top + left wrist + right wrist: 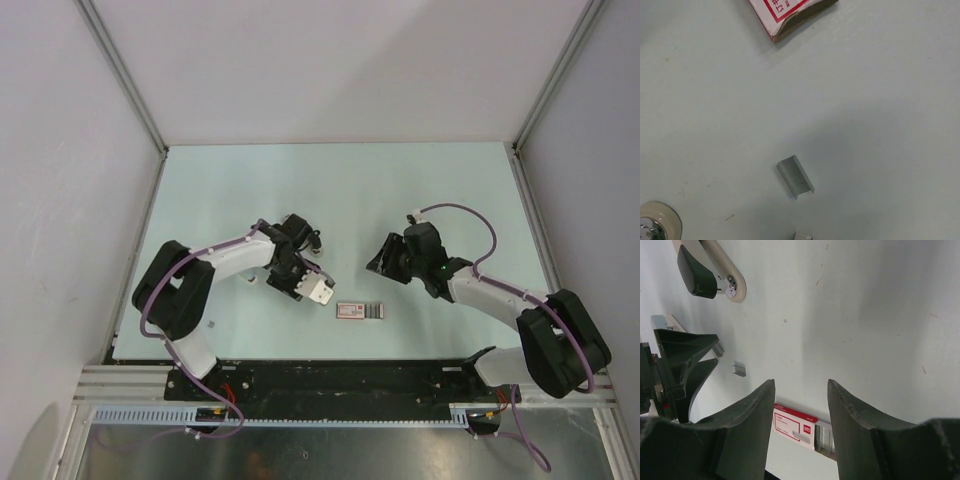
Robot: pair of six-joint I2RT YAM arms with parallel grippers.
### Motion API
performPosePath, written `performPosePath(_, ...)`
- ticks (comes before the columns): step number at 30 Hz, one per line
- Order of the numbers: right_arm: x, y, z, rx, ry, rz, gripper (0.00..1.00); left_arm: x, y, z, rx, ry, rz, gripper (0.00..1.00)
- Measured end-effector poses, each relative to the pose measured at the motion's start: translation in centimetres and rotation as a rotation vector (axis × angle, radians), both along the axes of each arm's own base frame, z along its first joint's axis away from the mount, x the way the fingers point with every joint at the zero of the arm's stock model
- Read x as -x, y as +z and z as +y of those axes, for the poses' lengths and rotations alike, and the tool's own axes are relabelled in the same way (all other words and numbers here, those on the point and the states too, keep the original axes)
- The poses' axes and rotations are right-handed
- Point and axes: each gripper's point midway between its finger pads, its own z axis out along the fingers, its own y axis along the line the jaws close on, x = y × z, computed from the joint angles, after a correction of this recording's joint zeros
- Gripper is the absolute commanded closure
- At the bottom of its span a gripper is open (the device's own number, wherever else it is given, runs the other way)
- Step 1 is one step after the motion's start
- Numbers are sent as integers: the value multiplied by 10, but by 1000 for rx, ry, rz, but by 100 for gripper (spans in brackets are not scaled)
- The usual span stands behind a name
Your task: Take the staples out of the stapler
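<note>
The stapler (710, 265) lies on the table, top left in the right wrist view: a cream body with a black part and a silvery rivet. Its rounded end shows in the left wrist view (657, 225). A short silvery strip of staples (795, 176) lies loose on the table, also seen in the right wrist view (739, 369). My left gripper (716, 354) hangs just beside the strip, its fingertips slightly apart with nothing clearly between them. My right gripper (800, 382) is open and empty.
A red and white staple box (360, 311) lies between the two arms near the table's front edge. It also shows in the left wrist view (790, 12) and the right wrist view (794, 424), one end open with staple strips inside. A small silvery bit (803, 236) shows at the bottom edge.
</note>
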Motion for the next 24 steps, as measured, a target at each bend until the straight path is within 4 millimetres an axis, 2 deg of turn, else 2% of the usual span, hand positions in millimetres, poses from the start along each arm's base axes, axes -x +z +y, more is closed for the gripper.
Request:
performPosePath(4,0,4,0,-7,-2,-8,49,-1,0,-1,-12,-23,-9,42)
performPosePath(14,-3,6,-4,-11,-17,-12,50,4,-2,1,-50,-53,-7,56)
performPosePath(24,-4,12,-5,-26,-19,-25,50,3,-3,-1,-81,-60,7,56)
